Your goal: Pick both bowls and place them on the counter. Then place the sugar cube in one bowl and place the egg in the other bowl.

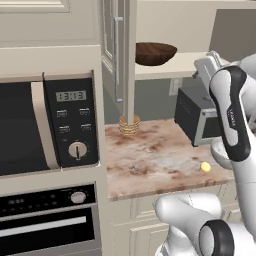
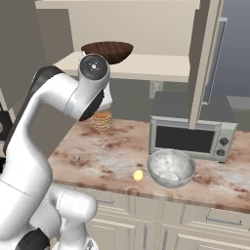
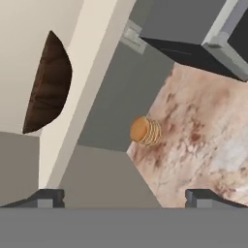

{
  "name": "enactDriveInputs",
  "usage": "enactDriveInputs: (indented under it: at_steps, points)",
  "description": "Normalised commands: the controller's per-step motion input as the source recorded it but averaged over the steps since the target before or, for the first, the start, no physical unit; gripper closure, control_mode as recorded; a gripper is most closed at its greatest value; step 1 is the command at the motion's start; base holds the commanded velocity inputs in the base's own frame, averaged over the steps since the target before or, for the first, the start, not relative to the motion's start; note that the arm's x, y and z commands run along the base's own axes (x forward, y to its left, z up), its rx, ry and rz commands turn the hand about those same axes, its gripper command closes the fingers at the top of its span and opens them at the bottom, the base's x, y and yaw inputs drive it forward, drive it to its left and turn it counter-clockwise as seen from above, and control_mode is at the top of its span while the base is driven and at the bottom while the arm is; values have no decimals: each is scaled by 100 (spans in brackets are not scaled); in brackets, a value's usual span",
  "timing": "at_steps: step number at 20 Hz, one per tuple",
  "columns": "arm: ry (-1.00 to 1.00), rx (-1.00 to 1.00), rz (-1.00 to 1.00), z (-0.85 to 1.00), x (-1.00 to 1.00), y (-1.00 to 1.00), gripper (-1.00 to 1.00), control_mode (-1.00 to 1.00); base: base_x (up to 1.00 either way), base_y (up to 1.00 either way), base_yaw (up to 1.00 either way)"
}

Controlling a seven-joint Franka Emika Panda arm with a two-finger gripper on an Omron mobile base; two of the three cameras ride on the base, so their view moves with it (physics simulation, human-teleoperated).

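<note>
Wooden bowl [image 1: 155, 53] on shelf | pincer [image 3: 125, 197] open, rolled sideways, empty

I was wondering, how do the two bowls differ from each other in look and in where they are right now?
The wooden bowl is dark brown with a streaked grain; the grey bowl is pale and mottled. The wooden bowl sits up on the cream shelf; the grey bowl stands on the marbled counter, in front of the toaster oven and right of the egg. Both are wide, round, upright and of similar size.
</note>
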Motion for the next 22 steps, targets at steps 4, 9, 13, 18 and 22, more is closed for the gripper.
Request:
enactDriveInputs:
  at_steps: [4,9,13,18,22]
  points:
    - [-8,-5,10,28,41,13,-100,-100,0,0,0]
    - [-7,-2,4,20,49,6,-100,-100,0,0,0]
    - [-5,-4,1,27,50,9,-100,-100,0,0,0]
    - [-3,-12,0,36,38,8,-100,-100,0,0,0]
    - [0,-11,0,12,42,4,-100,-100,0,0,0]
